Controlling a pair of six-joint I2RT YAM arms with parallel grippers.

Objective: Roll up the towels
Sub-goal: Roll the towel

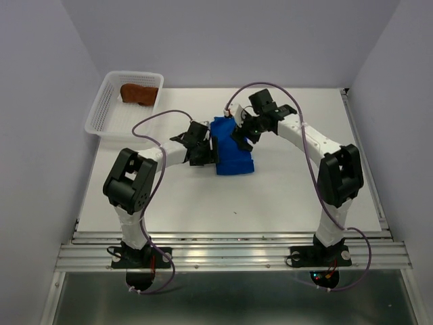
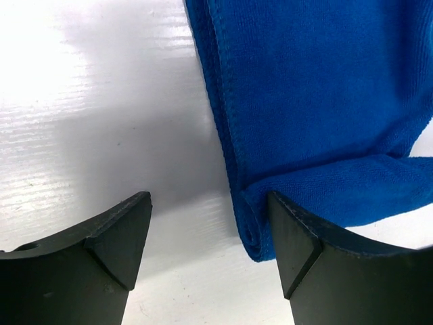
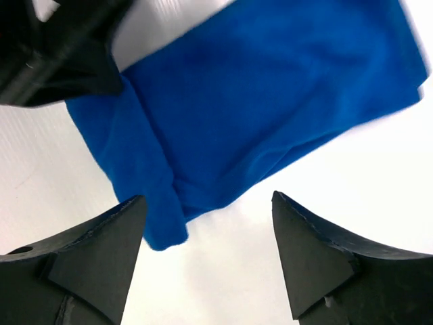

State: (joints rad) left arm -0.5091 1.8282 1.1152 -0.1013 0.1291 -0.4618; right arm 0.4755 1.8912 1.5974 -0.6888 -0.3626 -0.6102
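Both arms rise from bases at the bottom of the overhead frame and bend inward to meet at centre. The left gripper (image 2: 208,200) sits low over the white table (image 1: 304,196) with its jaws apart. The blue towel (image 1: 233,154) has its folded edge just inside the finger (image 2: 298,250) at frame right. The right gripper (image 3: 208,198) hovers above the towel's right side, jaws spread and empty. At upper left, the brown towel (image 1: 139,93) lies in the white basket (image 1: 101,115).
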